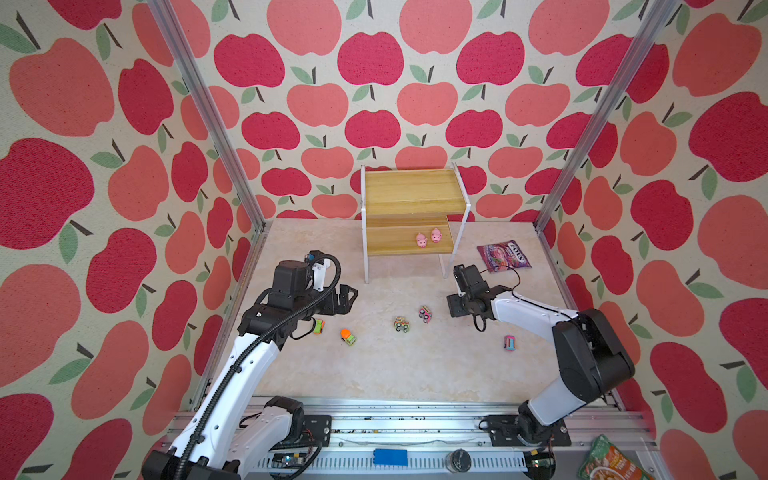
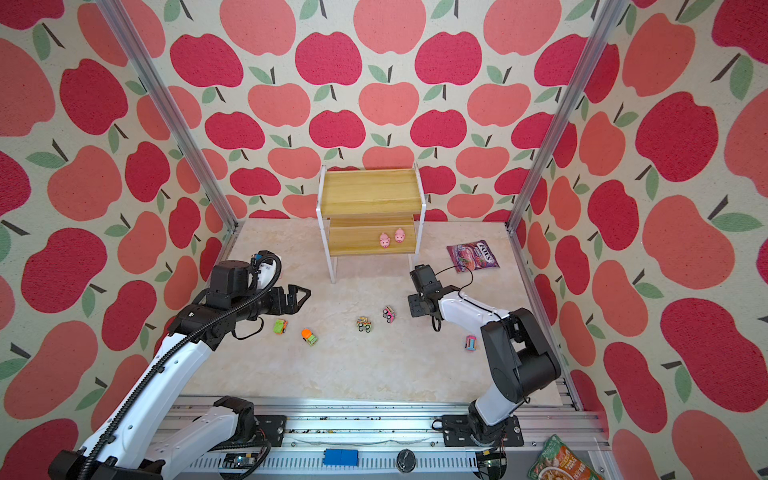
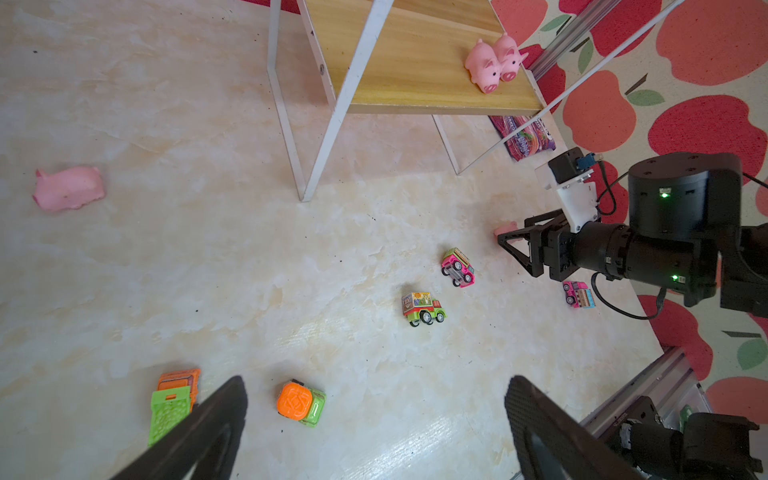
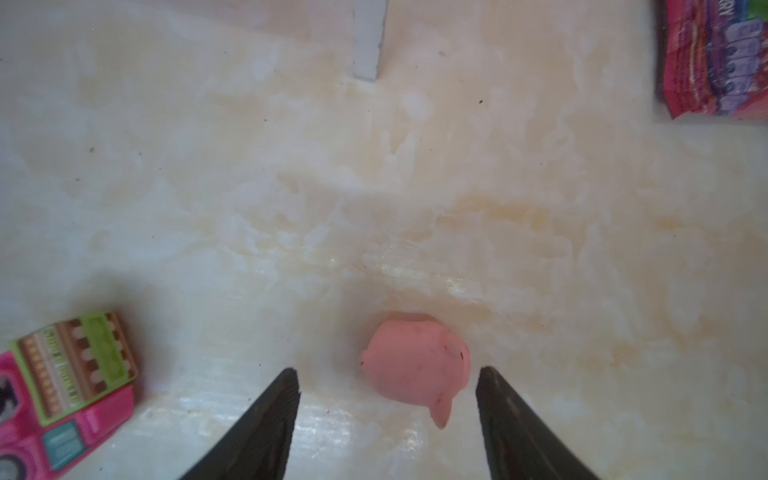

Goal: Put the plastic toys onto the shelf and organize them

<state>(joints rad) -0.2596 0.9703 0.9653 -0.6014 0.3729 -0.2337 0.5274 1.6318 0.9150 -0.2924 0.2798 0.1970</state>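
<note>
- Presently the right gripper (image 4: 386,370) hangs low over the tabletop (image 4: 374,187), jaws apart and holding nothing. A pink pig (image 4: 415,365) lies between its fingertips, nearer one finger than the other.
- Left gripper (image 3: 376,382): spread wide, empty, above the tabletop near the orange car (image 3: 301,403) and the green-and-orange car (image 3: 174,399).
- Shelf (image 1: 409,191) stands at the back. Two pigs (image 1: 421,240) sit side by side at one end of its lower board; the upper board carries nothing.
- Off the shelf: the pink pig, another pig (image 3: 68,189) lying on the tabletop, and five cars scattered in front.
- Judgement: the step in hand is picking up the pink pig. The task is early, with two of nine toys placed.
- Centre the jaws on the pig's body, not on the limb that sticks out, and sink until the fingertips nearly meet the tabletop.
- Close gently: the pig looks soft and may pop out of an off-centre pinch.
- Lift straight up, clear of the shelf leg (image 4: 368,41) and the pink car (image 4: 62,395) nearby, then set it on the free stretch of lower board beside the two pigs.
</note>
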